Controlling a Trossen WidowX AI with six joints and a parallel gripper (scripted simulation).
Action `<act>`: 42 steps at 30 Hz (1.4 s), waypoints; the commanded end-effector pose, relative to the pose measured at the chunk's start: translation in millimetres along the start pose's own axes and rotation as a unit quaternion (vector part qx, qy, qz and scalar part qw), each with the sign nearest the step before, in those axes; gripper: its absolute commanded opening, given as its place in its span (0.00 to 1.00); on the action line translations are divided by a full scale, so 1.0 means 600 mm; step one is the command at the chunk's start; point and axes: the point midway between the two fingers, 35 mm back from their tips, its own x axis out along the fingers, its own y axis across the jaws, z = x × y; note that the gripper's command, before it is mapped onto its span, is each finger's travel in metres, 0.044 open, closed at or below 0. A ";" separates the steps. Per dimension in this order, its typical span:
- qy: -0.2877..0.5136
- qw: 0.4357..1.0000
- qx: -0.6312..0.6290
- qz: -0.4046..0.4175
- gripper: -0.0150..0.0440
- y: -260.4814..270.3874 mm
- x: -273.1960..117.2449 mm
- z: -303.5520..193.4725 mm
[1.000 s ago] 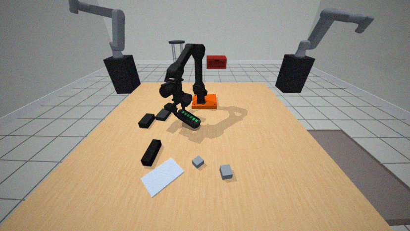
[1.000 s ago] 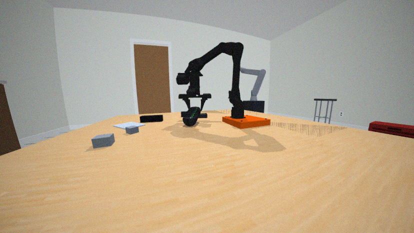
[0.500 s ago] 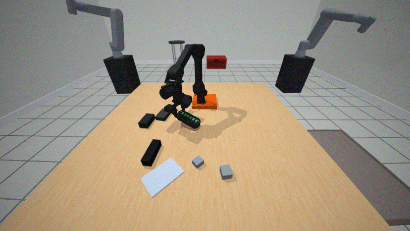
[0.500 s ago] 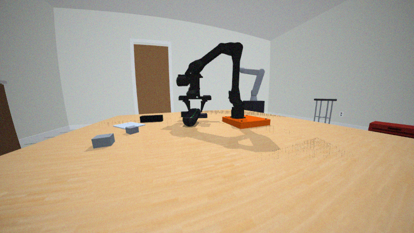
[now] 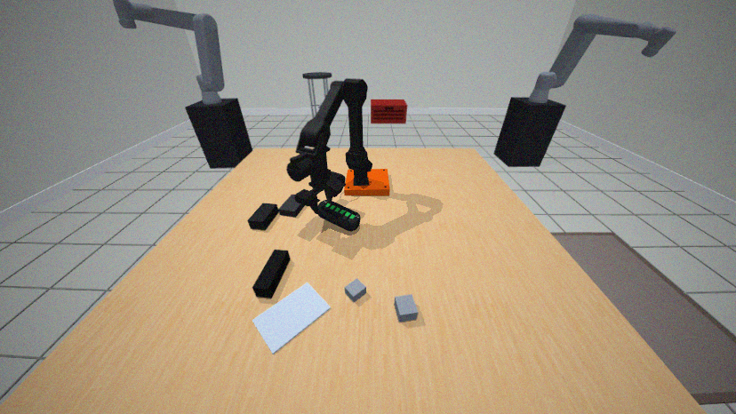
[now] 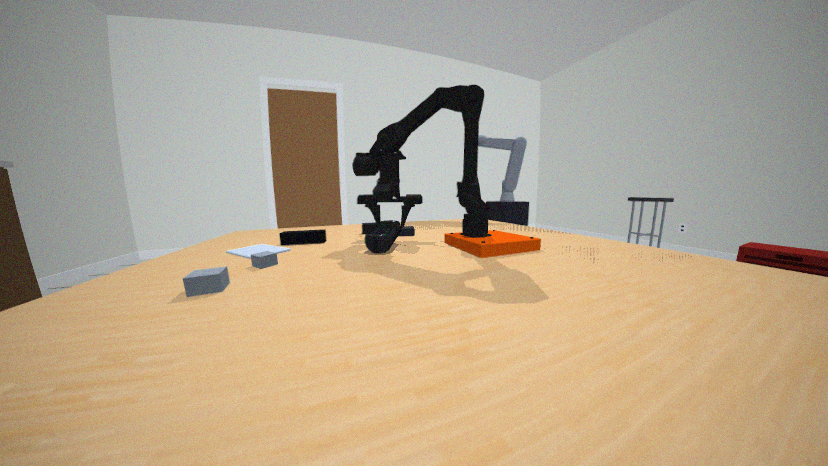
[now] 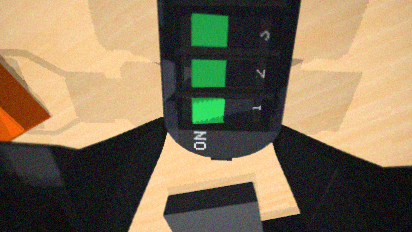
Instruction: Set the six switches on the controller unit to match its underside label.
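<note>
Tool [image 5: 323, 203] [image 6: 391, 223] [image 7: 219, 126] grips dark controller unit [image 5: 339, 216] [image 6: 379, 241] [image 7: 240, 91], green switch-ends [image 5: 340, 210] [image 7: 208, 73] showing.

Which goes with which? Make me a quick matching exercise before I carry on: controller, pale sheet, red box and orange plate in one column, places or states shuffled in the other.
Things:
1. controller
2. pale sheet
3. red box
4. orange plate

Places or states:
A. beyond the bench's edge
B. under the foot of the black arm
C. showing green switch ends
D. lying flat near the long black block

Pairs: 1-C, 2-D, 3-A, 4-B
</note>
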 end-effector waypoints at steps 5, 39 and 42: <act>-0.006 1.000 -0.003 0.006 0.83 0.004 0.015 0.004; -0.001 1.000 0.000 0.001 1.00 0.001 0.026 0.001; -0.002 1.000 0.000 0.001 1.00 -0.003 0.007 0.031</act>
